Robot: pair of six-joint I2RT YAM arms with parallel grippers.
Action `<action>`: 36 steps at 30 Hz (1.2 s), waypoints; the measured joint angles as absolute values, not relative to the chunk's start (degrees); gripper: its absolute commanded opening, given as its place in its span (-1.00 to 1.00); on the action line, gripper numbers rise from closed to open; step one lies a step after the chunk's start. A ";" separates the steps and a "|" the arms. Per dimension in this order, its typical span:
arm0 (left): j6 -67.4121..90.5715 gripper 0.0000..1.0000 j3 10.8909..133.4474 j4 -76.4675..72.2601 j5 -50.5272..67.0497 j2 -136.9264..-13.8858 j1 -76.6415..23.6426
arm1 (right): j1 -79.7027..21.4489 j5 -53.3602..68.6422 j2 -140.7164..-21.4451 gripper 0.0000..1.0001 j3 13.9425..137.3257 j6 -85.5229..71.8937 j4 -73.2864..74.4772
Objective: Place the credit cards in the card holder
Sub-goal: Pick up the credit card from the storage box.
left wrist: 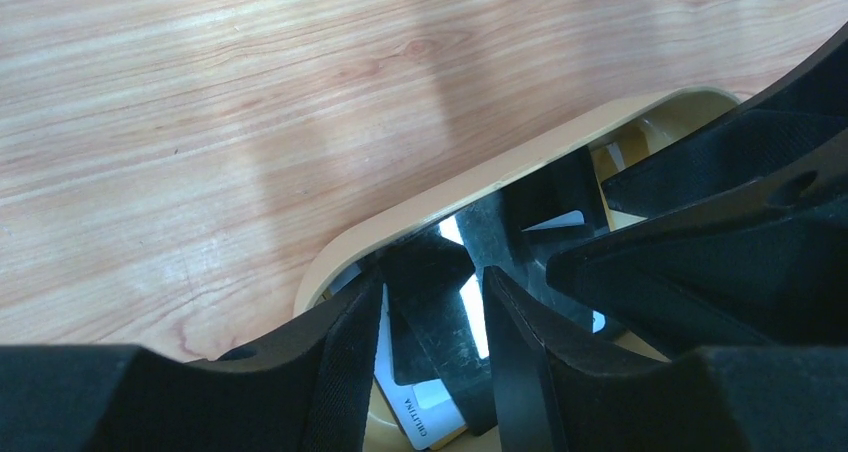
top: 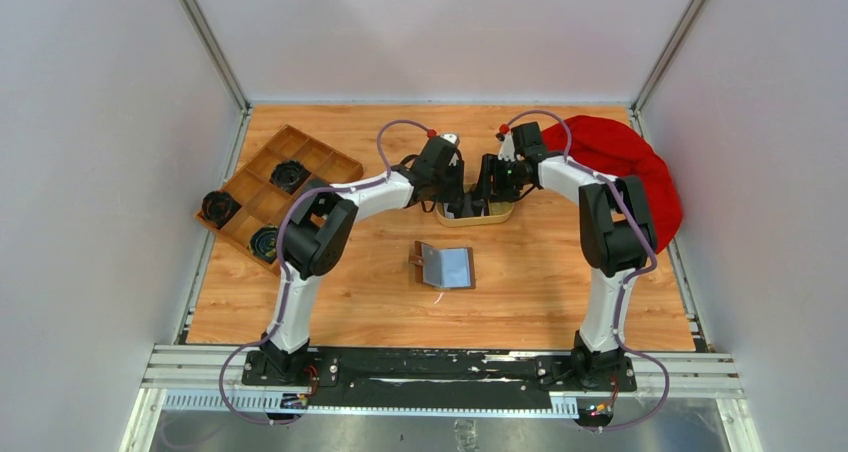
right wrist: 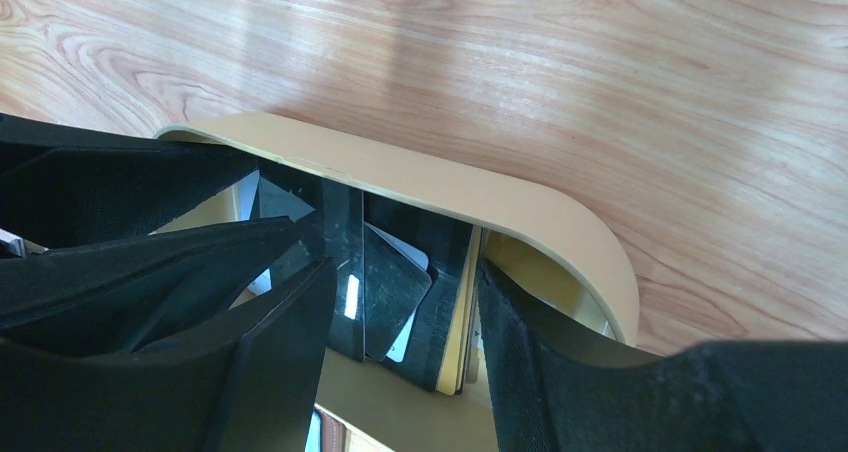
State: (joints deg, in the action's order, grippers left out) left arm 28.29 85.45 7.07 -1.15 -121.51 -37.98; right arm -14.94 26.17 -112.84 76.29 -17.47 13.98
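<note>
Cards [right wrist: 397,294]: heaped loosely in the tan dish [top: 497,220] at the far middle of the counter [top: 560,292], some flat and some tipped up against the dish wall. None is in the card holder yet.
Black card [left wrist: 430,322]: uppermost in the left wrist view, slanting over whitish cards with dark print.
Card holder [top: 445,266]: lies open on the counter, grey pockets up, nearer the arm bases and well apart from the dish.
Left jaws: down in the dish, parted, with the black card in the gap. Whether they press on it I cannot tell.
Right jaws: in the same dish from the other side, parted around several cards standing on edge. Grip or mere straddle, I cannot tell.
Crowding: both left jaws and right jaws share one small dish, almost touching each other.
Handling: the cards look thin, stiff, light and glossy, so probably slippery. A flat one offers no purchase, and two may lift together.
Where to take hold: likely a raised edge, pinched across the two faces near a short end, leaving the far end free to enter a pocket.
Holder's behaviour: probably soft and light, so it may slide or fold when a card is pushed in. The other arm may need to pin it.
Bystanders: wooden tray [top: 330,154] at left, red cloth [top: 620,162] at right.
</note>
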 measured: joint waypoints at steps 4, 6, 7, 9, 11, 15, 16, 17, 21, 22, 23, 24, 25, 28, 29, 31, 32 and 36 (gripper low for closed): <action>28.51 -0.02 86.37 8.16 -0.91 -121.91 -37.98 | -14.83 27.05 -113.06 0.16 76.42 -17.98 13.91; 28.53 -0.04 87.07 8.78 -0.60 -122.28 -37.95 | -14.70 27.57 -113.21 0.16 76.53 -18.26 13.91; 28.60 -0.04 87.53 9.08 -0.40 -122.56 -37.95 | -14.59 27.94 -113.30 0.14 76.60 -18.44 13.91; 28.73 -0.06 88.42 9.30 0.25 -123.20 -37.93 | -14.39 28.64 -113.40 0.11 76.62 -18.74 13.80; 28.88 -0.07 89.17 9.34 0.93 -123.76 -37.89 | -14.09 29.50 -113.60 0.09 76.60 -19.20 13.61; 28.97 -0.08 89.71 9.19 2.07 -124.29 -37.89 | -13.32 32.03 -114.17 0.05 76.60 -20.56 12.95; 28.99 -0.08 89.76 9.17 2.26 -124.36 -37.85 | -13.19 32.58 -114.28 0.04 76.60 -20.88 12.80; 29.02 -0.08 89.80 9.13 2.52 -124.40 -37.82 | -12.97 33.32 -114.41 0.04 76.53 -21.43 12.53; 29.10 -0.08 89.84 9.15 3.03 -124.42 -37.67 | -12.51 36.03 -114.59 0.01 76.12 -22.98 11.31; 29.12 -0.09 89.84 9.15 3.16 -124.42 -37.67 | -12.45 36.97 -114.59 -0.01 75.92 -23.42 10.74; 29.12 -0.08 89.84 9.13 3.27 -124.42 -37.67 | -12.36 38.00 -114.59 -0.02 75.68 -23.94 10.17; 29.15 -0.08 89.84 9.13 3.38 -124.42 -37.67 | -12.34 39.07 -114.59 -0.03 75.40 -24.47 9.52; 29.17 -0.08 89.84 9.10 3.46 -124.42 -37.67 | -12.29 39.90 -114.59 -0.04 75.13 -24.82 8.97; 29.39 -0.08 89.58 8.78 3.62 -124.33 -37.63 | -12.16 42.50 -114.59 -0.06 74.24 -26.37 7.03; 29.56 -0.08 89.45 8.58 3.75 -124.27 -37.60 | -11.94 43.07 -114.59 -0.07 74.00 -26.79 6.55; 30.04 -0.08 89.06 7.92 4.05 -124.16 -37.52 | -11.49 44.31 -114.61 -0.09 73.43 -27.73 5.58; 30.28 -0.08 88.75 7.51 4.21 -124.07 -37.45 | -11.33 44.82 -114.61 -0.11 73.21 -28.14 5.19; 31.11 -0.08 87.22 6.15 5.17 -123.33 -37.04 | -11.05 46.13 -114.61 -0.23 72.49 -29.36 4.03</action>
State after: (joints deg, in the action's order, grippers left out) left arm 31.11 87.22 6.15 5.17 -123.33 -37.04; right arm -11.05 46.13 -114.61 72.49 -29.36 4.03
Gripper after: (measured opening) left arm 0.458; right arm 0.421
